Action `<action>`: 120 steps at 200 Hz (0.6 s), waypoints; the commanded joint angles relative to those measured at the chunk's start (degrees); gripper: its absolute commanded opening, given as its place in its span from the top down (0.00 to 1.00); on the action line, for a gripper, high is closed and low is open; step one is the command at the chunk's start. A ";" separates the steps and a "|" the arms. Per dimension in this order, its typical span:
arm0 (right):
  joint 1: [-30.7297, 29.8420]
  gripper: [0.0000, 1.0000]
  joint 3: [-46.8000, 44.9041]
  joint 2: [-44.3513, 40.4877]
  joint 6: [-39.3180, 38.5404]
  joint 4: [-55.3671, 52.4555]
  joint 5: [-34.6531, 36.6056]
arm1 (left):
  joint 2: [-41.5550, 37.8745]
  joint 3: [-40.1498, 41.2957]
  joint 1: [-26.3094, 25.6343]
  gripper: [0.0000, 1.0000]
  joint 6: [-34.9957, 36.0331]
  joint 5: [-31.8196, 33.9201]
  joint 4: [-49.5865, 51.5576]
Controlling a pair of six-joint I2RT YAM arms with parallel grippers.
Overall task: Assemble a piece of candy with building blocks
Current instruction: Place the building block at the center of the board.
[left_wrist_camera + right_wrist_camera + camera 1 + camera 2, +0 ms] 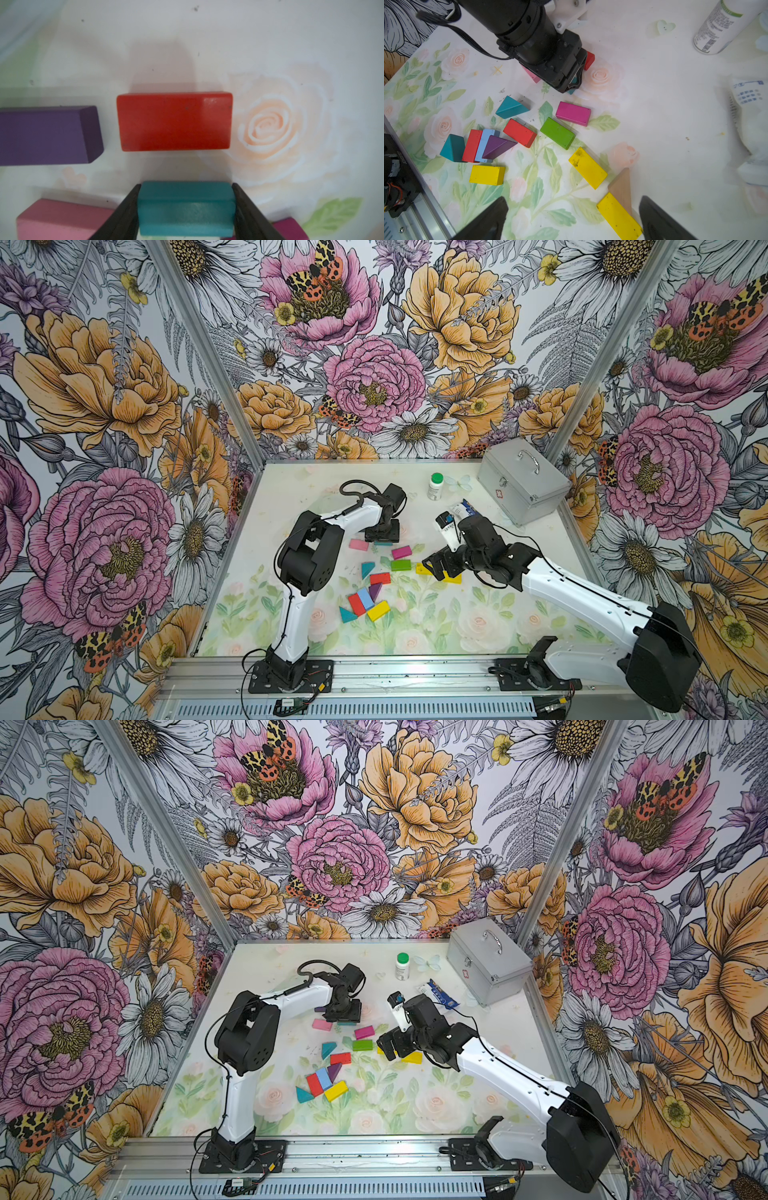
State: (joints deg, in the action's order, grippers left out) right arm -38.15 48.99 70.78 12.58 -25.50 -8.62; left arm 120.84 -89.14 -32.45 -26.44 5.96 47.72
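Purple block (47, 135) cut off at edge, packet (747, 128) blurred, bottle (720, 27) cropped

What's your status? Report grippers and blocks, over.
Left gripper shut on teal block. Right gripper open over yellow block. Tan triangle against that yellow block; red block close beside teal.

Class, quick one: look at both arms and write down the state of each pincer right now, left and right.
Left pincer: closed on the teal block.
Right pincer: open, holding nothing.
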 commanded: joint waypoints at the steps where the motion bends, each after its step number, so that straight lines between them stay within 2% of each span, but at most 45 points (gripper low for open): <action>1: 0.45 0.00 0.57 -1.43 0.44 0.01 0.15 | 0.98 -0.77 0.43 0.33 0.77 0.65 -0.43; 25: 0.45 0.00 0.67 -1.59 0.45 -0.24 0.15 | -1.74 -0.55 0.11 0.23 0.73 0.65 -0.27; 62: 0.48 0.00 0.76 -1.69 0.90 -0.68 -0.16 | -10.66 1.78 -1.34 0.21 1.38 1.13 -0.09; 90: 0.45 0.00 0.28 -1.88 1.78 -1.30 -0.17 | -19.49 9.38 -1.83 0.18 2.85 -1.30 0.34; 120: -0.02 0.01 -1.11 -2.59 4.05 -1.23 -0.64 | -29.83 22.14 -1.75 0.17 2.19 -2.51 0.29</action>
State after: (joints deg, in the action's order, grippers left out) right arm -38.11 48.88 70.11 14.11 -26.37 -8.71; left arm 97.32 -75.31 -34.28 -24.88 5.23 47.07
